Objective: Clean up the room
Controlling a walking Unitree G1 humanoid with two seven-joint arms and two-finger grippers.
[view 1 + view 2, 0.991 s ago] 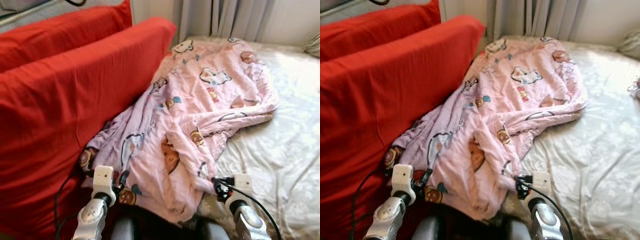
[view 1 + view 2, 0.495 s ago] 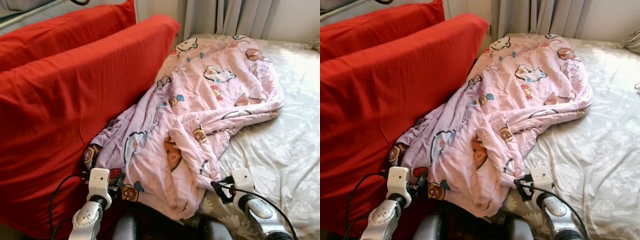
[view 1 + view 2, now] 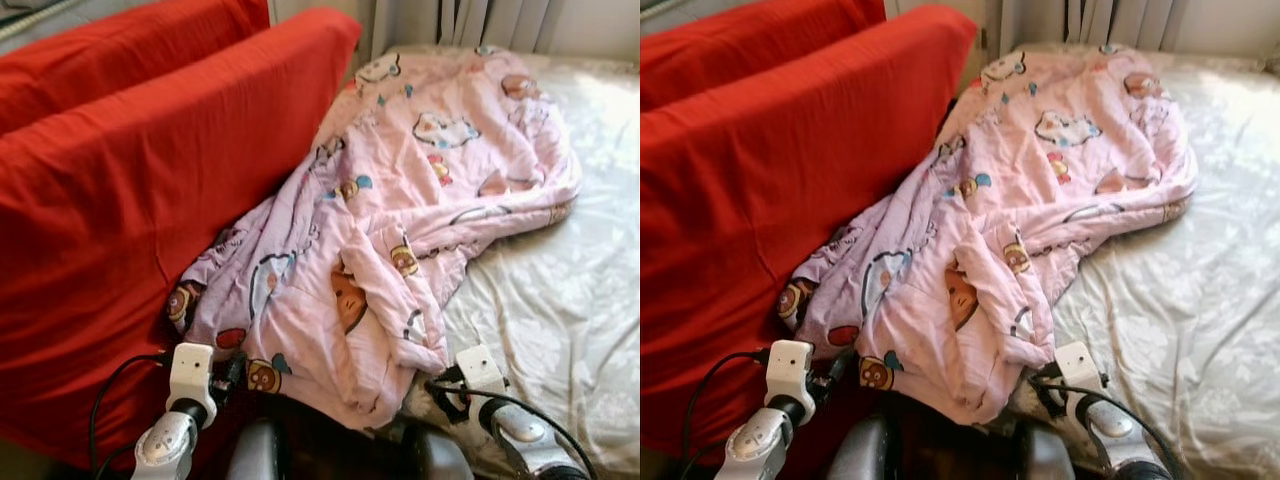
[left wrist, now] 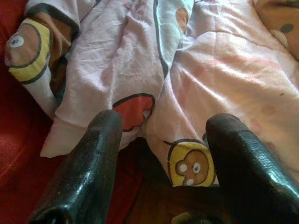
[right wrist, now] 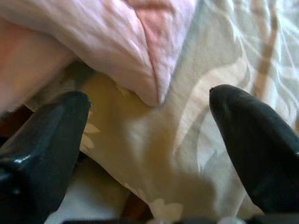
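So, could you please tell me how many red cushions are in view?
2. The nearer cushion stands on edge against the pink blanket on the bed; the farther cushion stands behind it, partly hidden. More may be hidden behind them.

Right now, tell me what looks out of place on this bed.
The pink cartoon-print blanket lies crumpled in a heap, bunched against the red cushions with its near edge hanging off the floral bedsheet. Both open tools, left and right, sit at that near edge, holding nothing.
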